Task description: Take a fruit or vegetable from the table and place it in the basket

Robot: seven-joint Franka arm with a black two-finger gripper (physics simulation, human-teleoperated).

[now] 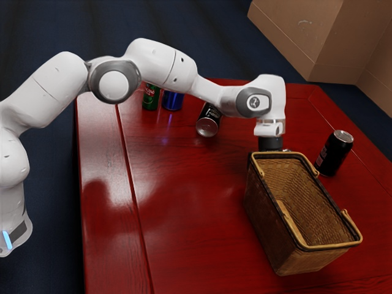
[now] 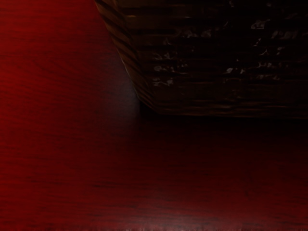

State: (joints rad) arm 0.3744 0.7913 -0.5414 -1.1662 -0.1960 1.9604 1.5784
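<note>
The gripper (image 1: 271, 144) is pointing down just behind the far end of the wicker basket (image 1: 309, 199), whose rim hides its fingertips. In the exterior view the basket stands upright, its inside bare where it can be seen. The wrist view has the dark woven side of the basket (image 2: 216, 57) close to my hand, with its lower corner resting on the red table (image 2: 57, 144). I see no fruit or vegetable in either view.
A black can (image 1: 334, 153) stands to the basket's right in the exterior view. Another black can (image 1: 208, 121) lies beneath the arm, near a green can (image 1: 150, 98) and a blue can (image 1: 173, 101). Red table (image 1: 184, 226) surface extends left of the basket.
</note>
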